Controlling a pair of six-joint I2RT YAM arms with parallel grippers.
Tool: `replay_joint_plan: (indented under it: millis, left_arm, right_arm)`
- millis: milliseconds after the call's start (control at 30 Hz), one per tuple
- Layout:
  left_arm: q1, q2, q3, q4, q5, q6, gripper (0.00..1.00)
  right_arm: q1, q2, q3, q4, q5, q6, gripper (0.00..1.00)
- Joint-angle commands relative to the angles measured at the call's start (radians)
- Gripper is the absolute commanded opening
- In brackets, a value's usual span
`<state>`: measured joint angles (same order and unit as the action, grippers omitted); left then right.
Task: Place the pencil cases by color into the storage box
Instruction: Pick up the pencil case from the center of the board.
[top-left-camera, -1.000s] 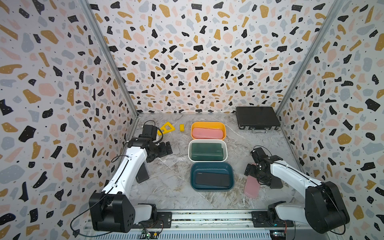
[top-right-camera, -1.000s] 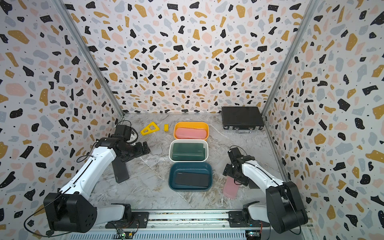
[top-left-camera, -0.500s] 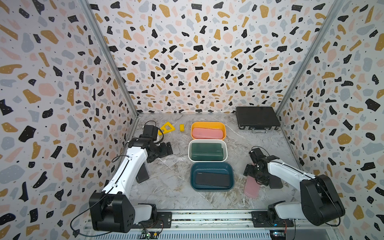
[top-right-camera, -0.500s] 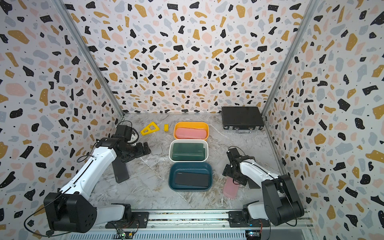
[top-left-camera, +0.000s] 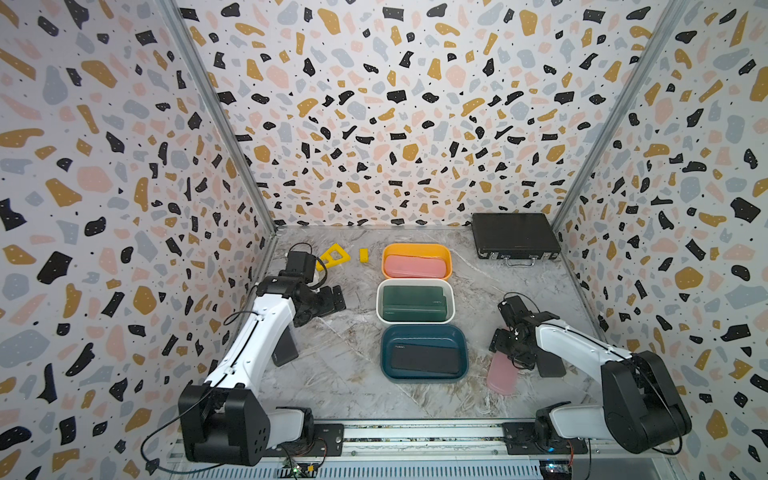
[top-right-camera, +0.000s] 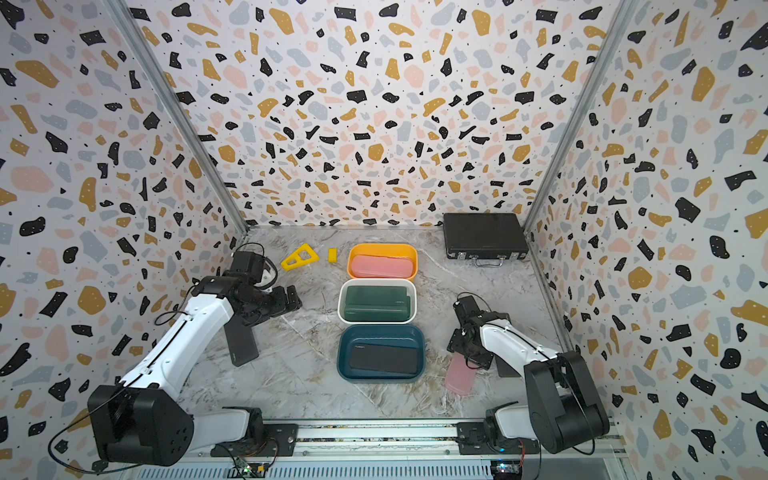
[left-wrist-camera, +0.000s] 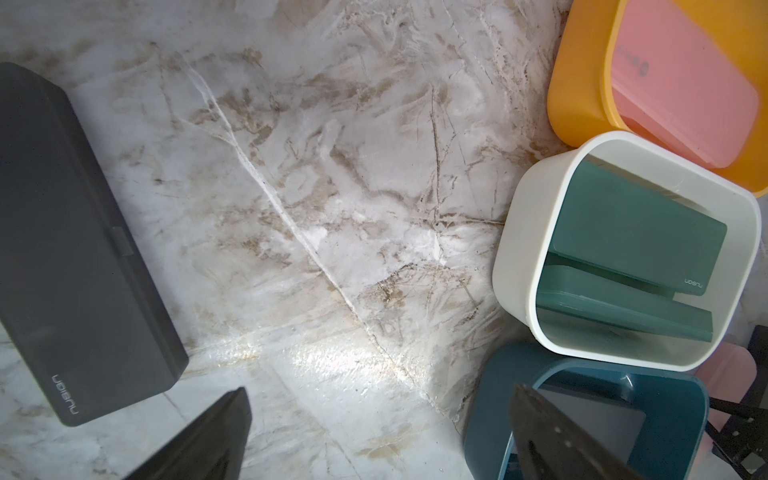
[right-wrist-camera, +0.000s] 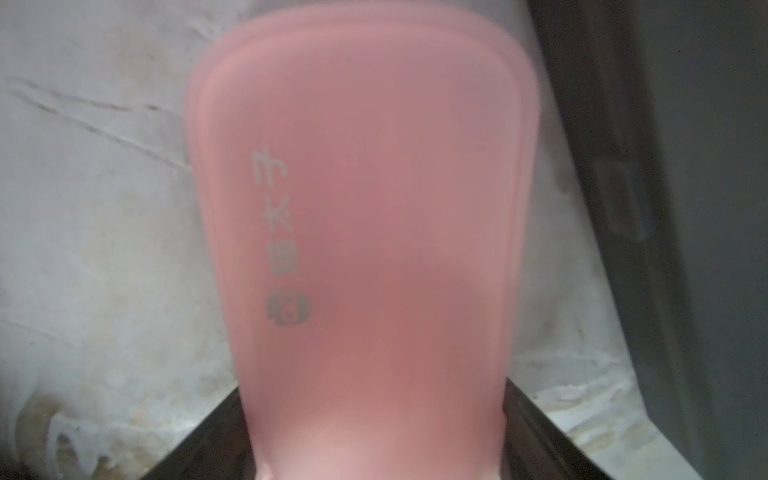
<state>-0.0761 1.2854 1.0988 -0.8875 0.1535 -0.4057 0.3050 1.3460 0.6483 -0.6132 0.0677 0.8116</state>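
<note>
Your left pincer (left-wrist-camera: 378, 390) hangs wide over the worktop (left-wrist-camera: 332, 187). Your right pincer (right-wrist-camera: 372, 388) straddles the pink case (right-wrist-camera: 365, 208); whether it's clamped, you cannot tell.

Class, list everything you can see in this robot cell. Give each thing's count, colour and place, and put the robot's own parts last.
orange bin: one, orange, far end of the middle row
white bin: one, white, middle of the row
blue bin: one, dark blue, near end
pink cases: at least one in the orange bin, one loose on the right
green cases: at least two, dark green, stacked in the white bin
dark cases: three, black or charcoal; in the blue bin, under the left arm, beside the right arm
briefcase: one, black, far right corner
yellow pieces: two, yellow, far left
table: one, marbled grey
left gripper: open, left of the white bin
right gripper: astride the loose pink case's end, grip unclear
</note>
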Motion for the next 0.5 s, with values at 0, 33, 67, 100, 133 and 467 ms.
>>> replay_joint_plan:
  millis: [0,33,67,100,133,467]
  left_arm:
    - [-0.011,-0.032,-0.025,0.009,0.017,-0.005,1.00]
    - [-0.013,-0.036,-0.029,0.009,0.017,-0.008,1.00]
    - [-0.014,-0.039,-0.031,0.010,0.018,-0.009,1.00]
    - [-0.016,-0.043,-0.033,0.007,0.019,-0.010,1.00]
    - [-0.016,-0.046,-0.034,0.008,0.020,-0.013,1.00]
    - [-0.021,-0.081,-0.051,-0.001,0.016,-0.024,1.00]
  right_arm:
    - [0.000,-0.037,0.033,0.003,-0.026,-0.078,0.63]
    - [0.000,-0.044,0.048,-0.005,-0.031,-0.099,0.62]
    - [0.000,-0.051,0.069,-0.020,-0.029,-0.125,0.62]
    - [0.000,-0.056,0.094,-0.033,-0.028,-0.155,0.61]
    - [0.000,-0.059,0.118,-0.046,-0.027,-0.187,0.61]
    - [0.000,0.015,0.456,-0.121,-0.144,-0.596,0.59]
